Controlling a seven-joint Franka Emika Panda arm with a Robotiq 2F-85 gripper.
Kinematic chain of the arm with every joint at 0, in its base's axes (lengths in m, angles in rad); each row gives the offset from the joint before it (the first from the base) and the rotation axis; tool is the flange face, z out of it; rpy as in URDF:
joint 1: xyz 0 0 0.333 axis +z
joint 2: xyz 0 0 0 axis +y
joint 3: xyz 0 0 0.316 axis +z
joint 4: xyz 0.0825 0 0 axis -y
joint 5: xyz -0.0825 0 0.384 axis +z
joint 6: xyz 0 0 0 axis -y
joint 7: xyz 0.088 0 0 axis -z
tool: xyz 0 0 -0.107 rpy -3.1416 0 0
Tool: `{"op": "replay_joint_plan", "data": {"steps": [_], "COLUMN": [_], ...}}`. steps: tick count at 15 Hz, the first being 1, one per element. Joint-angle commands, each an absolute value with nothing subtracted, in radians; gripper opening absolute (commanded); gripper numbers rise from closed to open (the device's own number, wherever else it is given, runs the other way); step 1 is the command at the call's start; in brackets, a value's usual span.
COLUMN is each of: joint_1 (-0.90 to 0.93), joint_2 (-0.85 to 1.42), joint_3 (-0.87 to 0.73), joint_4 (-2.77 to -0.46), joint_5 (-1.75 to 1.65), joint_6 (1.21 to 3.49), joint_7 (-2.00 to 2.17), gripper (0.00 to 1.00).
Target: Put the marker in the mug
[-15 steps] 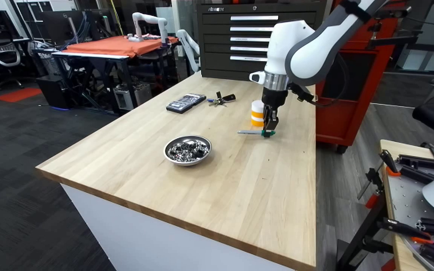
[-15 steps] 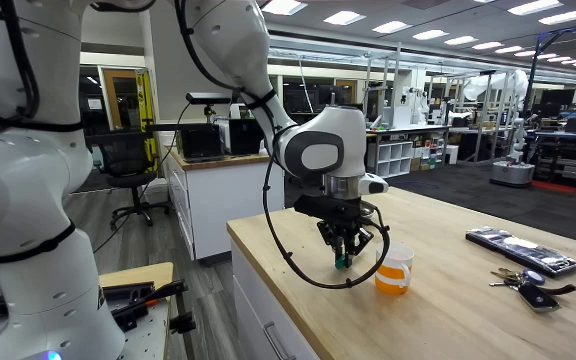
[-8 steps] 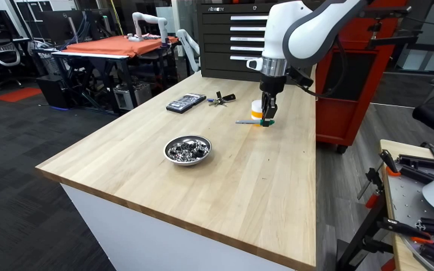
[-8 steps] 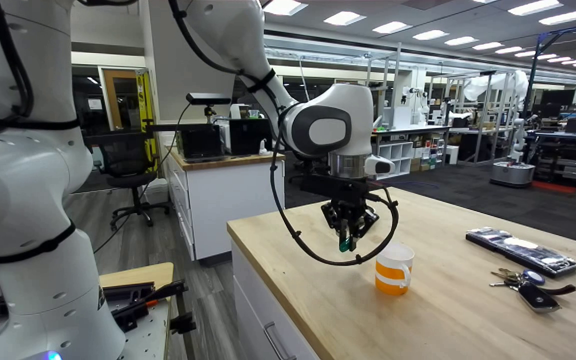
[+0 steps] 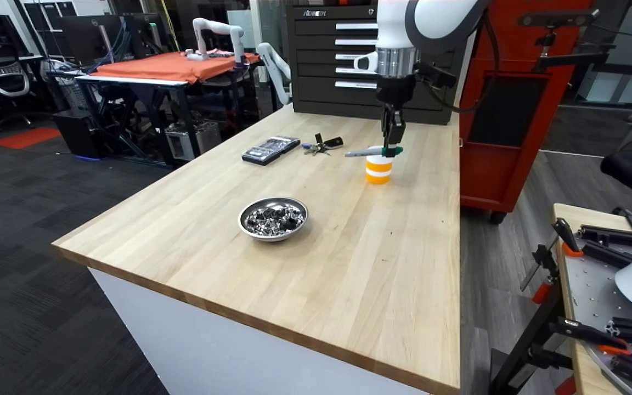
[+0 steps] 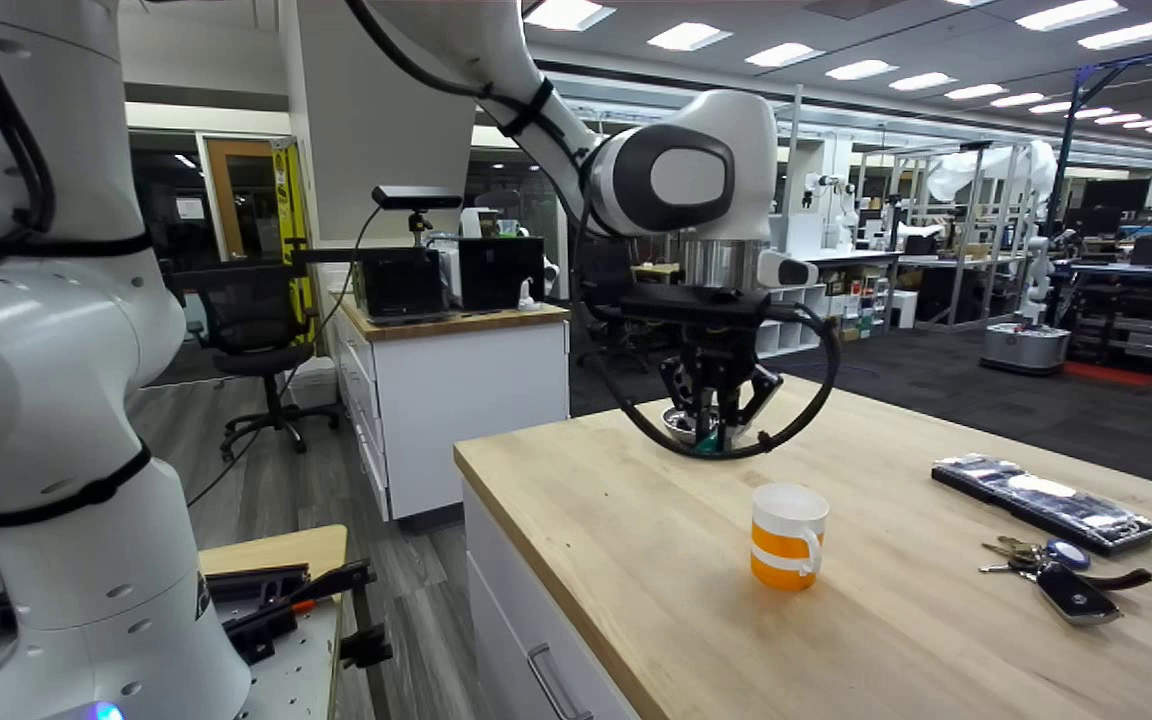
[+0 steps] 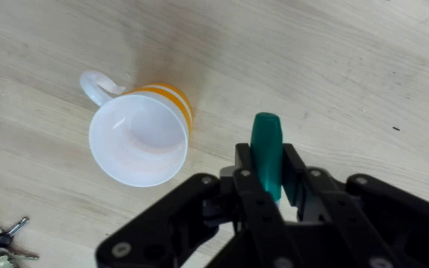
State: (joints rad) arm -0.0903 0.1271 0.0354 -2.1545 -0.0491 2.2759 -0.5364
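In the wrist view the claw is clamped on the marker, right of centre, so it should shift over the mug, left of centre, tilt steeply, and release once an end dips inside.

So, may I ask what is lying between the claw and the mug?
In the wrist view, only wooden tabletop shows between the claw and the mug. The marker is not in that gap; the claw itself grips it.

Both exterior views share the table; the wrist view looks down, nearer.
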Motion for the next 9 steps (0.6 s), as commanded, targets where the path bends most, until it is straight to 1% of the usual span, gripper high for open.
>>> {"op": "replay_joint_plan", "data": {"steps": [1,9], "joint_1": [-0.080,-0.092], "joint_2": [0.111,0.132], "joint_3": [0.005,-0.047], "joint_4": [-2.081,-1.995], "joint_5": [-0.117,-0.185], "joint_6": [2.150,2.007], "joint_7": [-0.514,-0.501], "gripper": [0.06,0.06]}}
